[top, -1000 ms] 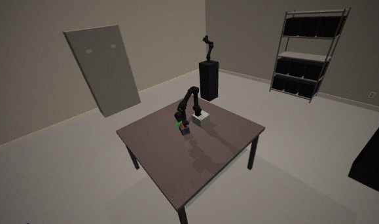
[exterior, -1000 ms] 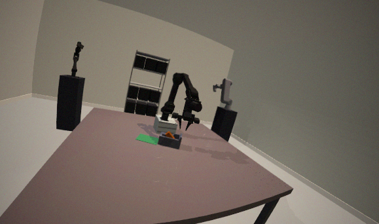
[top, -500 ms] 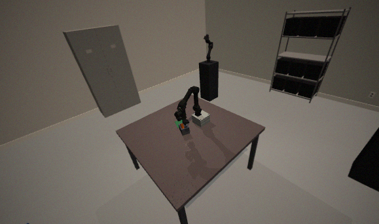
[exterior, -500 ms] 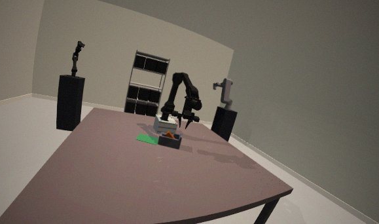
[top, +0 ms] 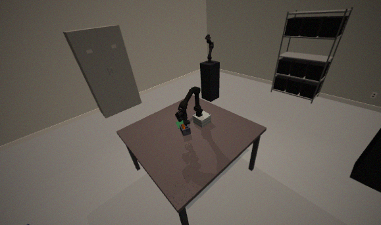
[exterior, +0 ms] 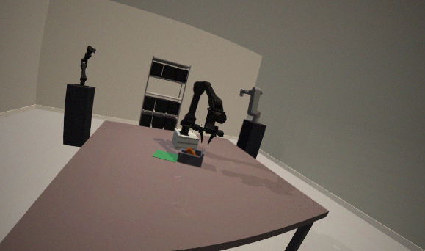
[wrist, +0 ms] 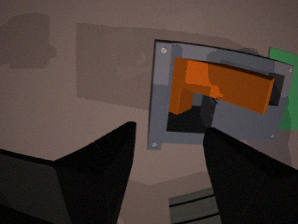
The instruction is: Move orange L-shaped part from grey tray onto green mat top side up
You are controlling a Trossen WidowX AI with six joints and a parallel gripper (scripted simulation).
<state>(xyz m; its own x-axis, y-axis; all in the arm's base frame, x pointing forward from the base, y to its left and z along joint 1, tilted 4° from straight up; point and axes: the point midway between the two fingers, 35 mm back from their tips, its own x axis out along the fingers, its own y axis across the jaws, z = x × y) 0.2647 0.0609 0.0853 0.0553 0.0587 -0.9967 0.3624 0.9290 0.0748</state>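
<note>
We see a black arm [top: 188, 96] bent over a brown table [top: 191, 158], its foot on a pale block [top: 202, 119]. Below its pincer [top: 186, 126], an orange part [top: 183, 126] shows in a small grey tray [top: 185, 131], just beside a green mat [top: 179, 124]. Behind the table we spot a second arm [top: 210, 49] on a black pedestal [top: 210, 81], a grey cabinet [top: 103, 70] at left and a shelf rack [top: 279, 59] of dark bins at right.

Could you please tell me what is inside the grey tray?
The orange L-shaped part sits tilted in the grey tray; the pocket floor beneath it is partly hidden.
</note>
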